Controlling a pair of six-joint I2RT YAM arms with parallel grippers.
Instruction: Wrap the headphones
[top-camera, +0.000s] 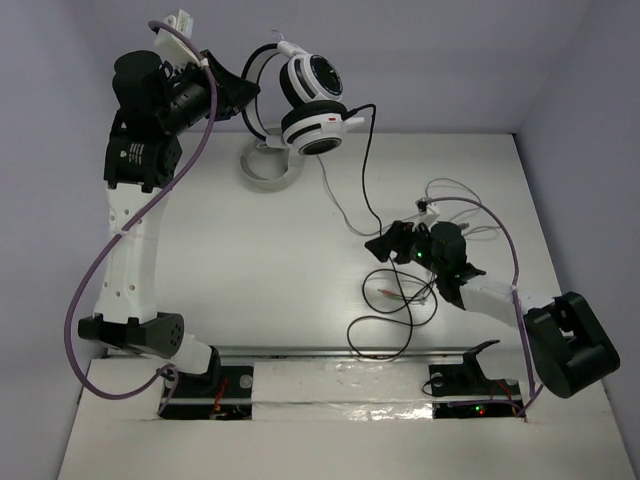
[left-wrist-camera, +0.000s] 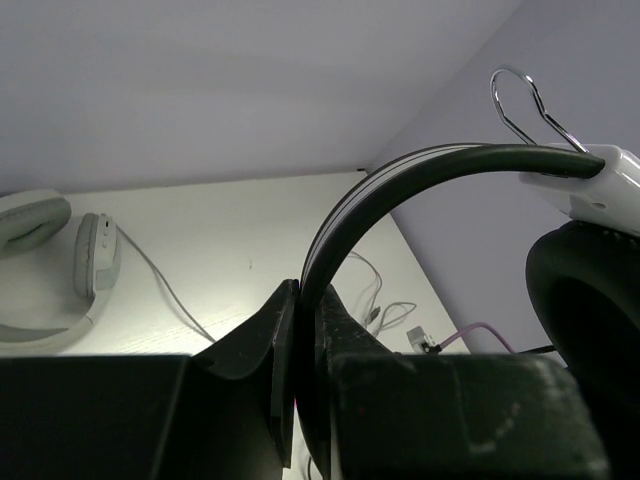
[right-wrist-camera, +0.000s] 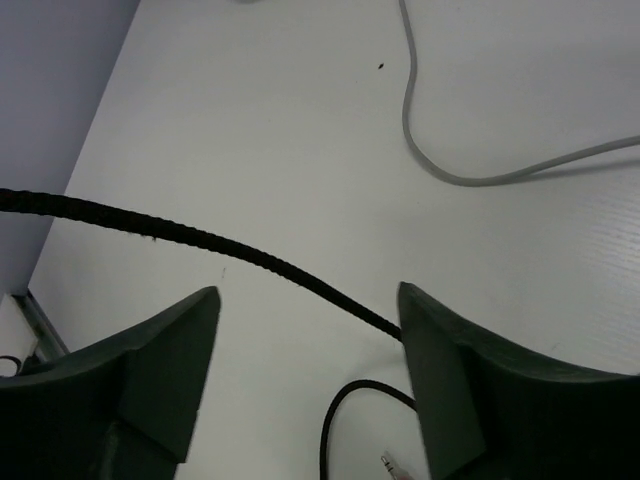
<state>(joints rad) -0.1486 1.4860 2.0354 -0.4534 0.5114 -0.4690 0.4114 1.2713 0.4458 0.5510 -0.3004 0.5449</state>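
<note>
Left gripper (top-camera: 232, 92) in the upper left of the top view, jaws clamped shut on the black headband (left-wrist-camera: 400, 178) of the headphones (top-camera: 308, 100). Left wrist view shows the band pinched edge-on between the fingers, arching up and right to the earcup (left-wrist-camera: 590, 300). Headphones look lifted off the table (top-camera: 250, 280) at top centre. The grey headset (top-camera: 268, 168) lies flat just below them in frame.

Key relation: the black cable (top-camera: 364, 170) drops from the right-hand earcup down the frame toward the right gripper (top-camera: 393, 243) at mid-right. It then piles in loose loops just below it, with the red plug (top-camera: 385, 292) among the loops. Right jaws are wide open, nothing gripped.

In the right wrist view the cable runs diagonally across the gap, from the left edge down to the inner face of the right-hand finger (right-wrist-camera: 450, 370). Touching that finger or just passing it, cannot tell. So the cable's long axis lies across the jaws, not along them, which suits a pinch. Right arm is much nearer the slack; left is taken up holding the band.

Likely next step: close on that run and carry it round the headphones. Risk: the grey cable (right-wrist-camera: 430, 160) lies near, upper right of the wrist view, apart from the jaws but could snag. The loops below may also tangle
</note>
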